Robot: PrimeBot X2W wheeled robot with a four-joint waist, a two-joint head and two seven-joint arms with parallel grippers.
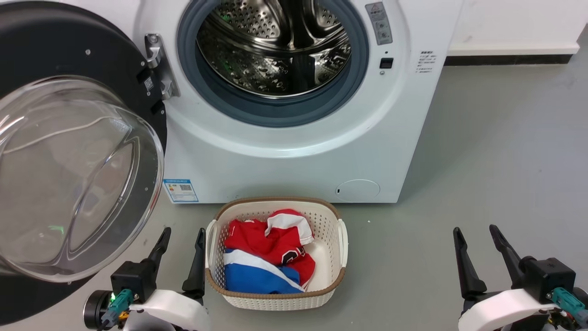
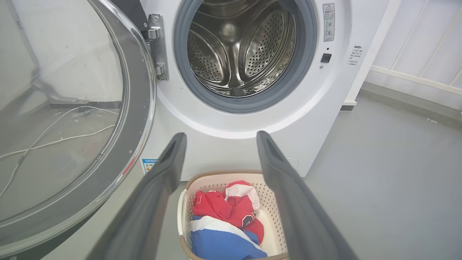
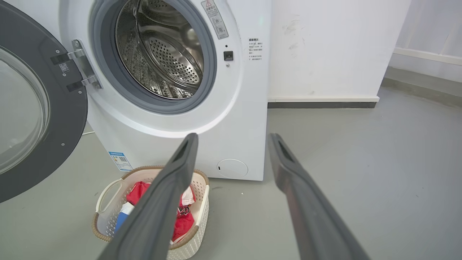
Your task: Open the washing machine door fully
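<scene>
The white washing machine [image 1: 294,161] [image 2: 223,144] [image 3: 238,119] stands ahead with its steel drum exposed. Its washing machine door [image 1: 69,174] [image 2: 72,119] [image 3: 32,112], black-rimmed with a bulging clear glass bowl, is swung out to the left on its hinge. My left gripper [image 1: 183,234] [image 2: 218,137] is open and empty at the lower left, just right of the door's lower rim, not touching it. My right gripper [image 1: 475,232] [image 3: 232,139] is open and empty at the lower right, over bare floor, well away from the machine.
A cream laundry basket [image 1: 342,239] [image 2: 184,202] [image 3: 108,187] holding red, white and blue clothes sits on the grey floor right before the machine, between my grippers. A white wall with a dark baseboard [image 1: 510,59] runs at the back right. Loose cables show through the door glass [image 2: 54,141].
</scene>
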